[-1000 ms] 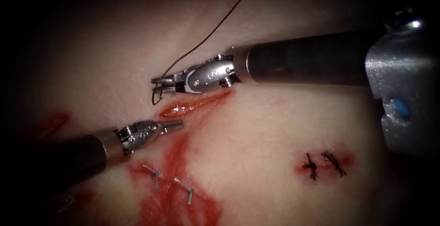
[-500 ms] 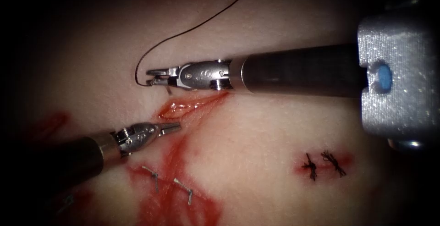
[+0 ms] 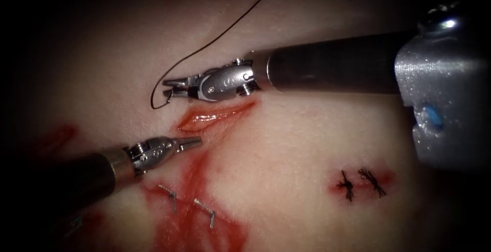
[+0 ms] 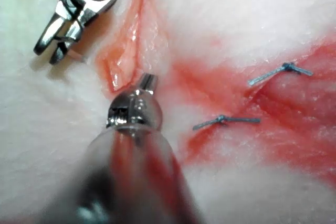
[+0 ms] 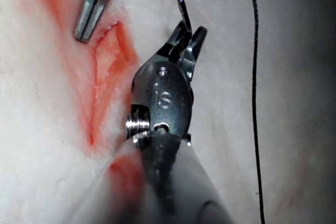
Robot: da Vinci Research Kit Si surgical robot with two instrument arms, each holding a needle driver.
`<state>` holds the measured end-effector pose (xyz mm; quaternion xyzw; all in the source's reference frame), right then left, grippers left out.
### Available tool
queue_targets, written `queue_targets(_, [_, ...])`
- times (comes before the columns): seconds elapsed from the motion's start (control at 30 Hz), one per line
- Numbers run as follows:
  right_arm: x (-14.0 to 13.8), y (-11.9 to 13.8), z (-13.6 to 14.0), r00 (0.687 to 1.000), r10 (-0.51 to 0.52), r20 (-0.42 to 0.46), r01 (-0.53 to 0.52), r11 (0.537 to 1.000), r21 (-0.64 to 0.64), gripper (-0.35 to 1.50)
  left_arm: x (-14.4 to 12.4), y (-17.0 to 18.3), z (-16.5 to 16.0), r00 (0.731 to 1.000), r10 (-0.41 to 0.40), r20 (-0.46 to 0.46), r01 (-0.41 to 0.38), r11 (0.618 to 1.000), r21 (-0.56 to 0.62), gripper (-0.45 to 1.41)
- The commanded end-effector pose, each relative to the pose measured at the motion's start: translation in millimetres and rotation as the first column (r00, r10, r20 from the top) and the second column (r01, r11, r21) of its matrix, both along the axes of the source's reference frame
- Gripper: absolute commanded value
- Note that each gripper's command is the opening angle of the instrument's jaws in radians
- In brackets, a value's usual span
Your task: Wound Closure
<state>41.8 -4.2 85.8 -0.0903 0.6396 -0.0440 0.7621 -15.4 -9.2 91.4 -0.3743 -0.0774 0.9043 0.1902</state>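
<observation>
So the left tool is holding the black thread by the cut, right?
No. The right arm's tool holds the thread by the cut, as the endoscope view shows. The left arm's tool holds nothing, jaws shut. The needle is in the right tool's jaws.

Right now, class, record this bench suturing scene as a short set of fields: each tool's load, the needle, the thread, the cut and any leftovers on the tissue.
Right tool: jaws parted, the needle between them, above the cut's left end
Left tool: jaws shut, holding nothing, tip by the cut's left end
Needle: in the right tool, not in the tissue
Thread: loops from the needle and runs up and away
Cut: open, unstitched
Tissue: red fluid, grey-blue knotted stitches, two black ones
</observation>
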Motion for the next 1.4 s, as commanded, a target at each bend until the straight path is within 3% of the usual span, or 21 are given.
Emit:
queue_targets(0.03, [0.9, 0.0, 0.0, 1.0, -0.009, -0.016, 0.009, 1.0, -0.006, -0.35, -0.5, 0.0, 0.7, 1.0, 0.002, 0.003, -0.002, 1.0, 0.001, -0.43])
queue_targets(0.5, [0.9, 0.2, -0.4, 1.0, 0.02, -0.01, -0.02, 1.0, 0.001, -0.35, -0.5, 0.0, 0.5, 1.0, 0.001, 0.003, -0.001, 1.0, 0.003, -0.42])
queue_targets(0.57, [1.0, 0.3, -0.4, 0.999, 0.038, -0.006, -0.037, 0.997, 0.071, -0.35, -0.5, 0.0, 0.5, 1.0, 0.001, 0.003, -0.001, 1.0, 0.003, -0.43])
queue_targets(0.67, [1.0, 0.6, -0.1, 0.991, 0.122, 0.061, -0.134, 0.952, 0.276, -0.35, -0.5, 0.0, 0.5, 1.0, 0.001, 0.003, -0.001, 1.0, 0.003, -0.45])
queue_targets(0.8, [0.8, 1.2, -0.2, 0.974, 0.196, 0.117, -0.228, 0.879, 0.419, -0.35, -0.5, 0.0, 0.5, 1.0, 0.001, 0.003, -0.001, 1.0, 0.003, -0.45])
queue_targets(1.0, [0.4, 1.8, -0.1, 0.966, 0.217, 0.14, -0.258, 0.807, 0.532, -0.35, -0.5, -0.1, 0.4, 1.0, 0.002, 0.001, -0.002, 1.0, 0.004, -0.45])
queue_targets(1.07, [0.2, 1.9, -0.1, 0.963, 0.227, 0.147, -0.269, 0.756, 0.596, -0.35, -0.5, -0.1, 0.4, 1.0, 0.002, 0.001, -0.003, 1.0, 0.004, -0.45])
queue_targets(1.23, [0.2, 2.0, 0.0, 0.959, 0.235, 0.157, -0.28, 0.709, 0.648, -0.35, -0.5, -0.2, 0.4, 1.0, 0.003, 0.001, -0.003, 1.0, 0.004, -0.45])
queue_targets(1.4, [0.3, 1.7, 0.4, 0.95, 0.238, 0.202, -0.307, 0.588, 0.748, -0.35, -0.6, -0.2, 0.4, 1.0, 0.003, 0.001, -0.003, 1.0, 0.004, -0.45])
